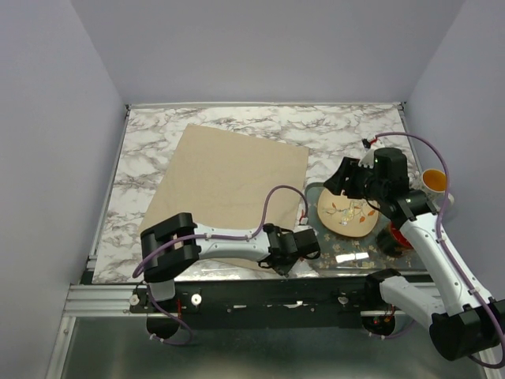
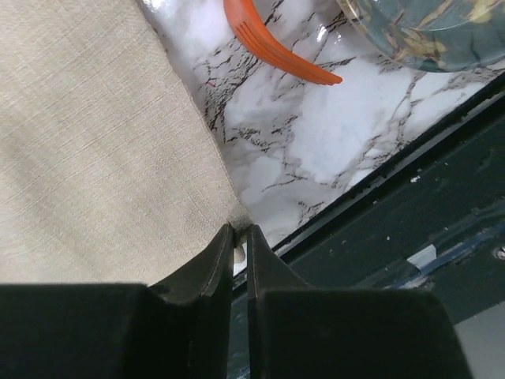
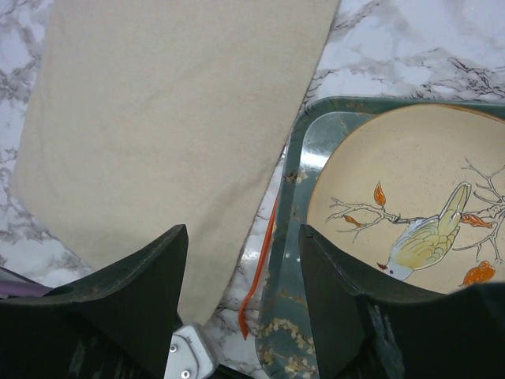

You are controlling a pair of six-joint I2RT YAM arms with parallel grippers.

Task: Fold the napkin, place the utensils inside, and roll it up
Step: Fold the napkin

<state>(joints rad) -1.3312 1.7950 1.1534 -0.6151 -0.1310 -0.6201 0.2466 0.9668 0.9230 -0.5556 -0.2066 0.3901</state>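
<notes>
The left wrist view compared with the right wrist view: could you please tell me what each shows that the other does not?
Only the left wrist view: the left pincer pinching the napkin at its near corner, the fork with its tines, and the dark front rail. Only the right wrist view: the open right pincer and the bird plate. Both: the napkin, the orange fork and the marble table.

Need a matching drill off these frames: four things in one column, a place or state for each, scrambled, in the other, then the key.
1 napkin
2 orange fork
3 plate
4 right gripper

a on the green tray
b open, holding nothing
c spread flat on the marble table
d on the table, between napkin and tray

Pairs: 1-c, 2-d, 3-a, 4-b
</notes>
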